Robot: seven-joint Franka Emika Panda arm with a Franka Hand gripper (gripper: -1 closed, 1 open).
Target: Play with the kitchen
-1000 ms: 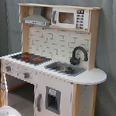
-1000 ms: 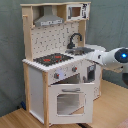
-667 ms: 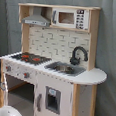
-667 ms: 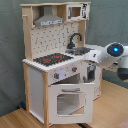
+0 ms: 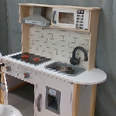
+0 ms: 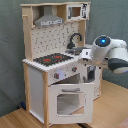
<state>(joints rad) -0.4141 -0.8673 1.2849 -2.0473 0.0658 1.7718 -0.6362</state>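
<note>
The kitchen (image 5: pixel 57 74) is a tall white and light-wood toy unit, seen in both exterior views. It has a black-red hob (image 5: pixel 30 57), a black faucet (image 5: pixel 78 55) over a sink (image 5: pixel 65 68), and a grey hood (image 5: pixel 36 18). In the second exterior view the kitchen (image 6: pixel 37 85) shows its windowed oven door (image 6: pixel 67 100) and knobs (image 6: pixel 57 75). My white arm (image 6: pixel 107 50), with a blue light, reaches in from the second exterior view's right. My gripper (image 6: pixel 90 76) is in front of the kitchen's right-hand cabinet, below the counter edge.
A toy microwave (image 5: pixel 70 17) sits on the top shelf next to the hood. A grey curtain (image 5: pixel 110 43) hangs behind the kitchen. The unit stands on a wooden floor (image 6: pixel 15 120). White parts of the arm (image 5: pixel 0 109) fill the first exterior view's lower left corner.
In the second exterior view my arm has swung in from the right edge toward the kitchen, and the gripper is now in front of the right-hand cabinet. The kitchen has not moved.
</note>
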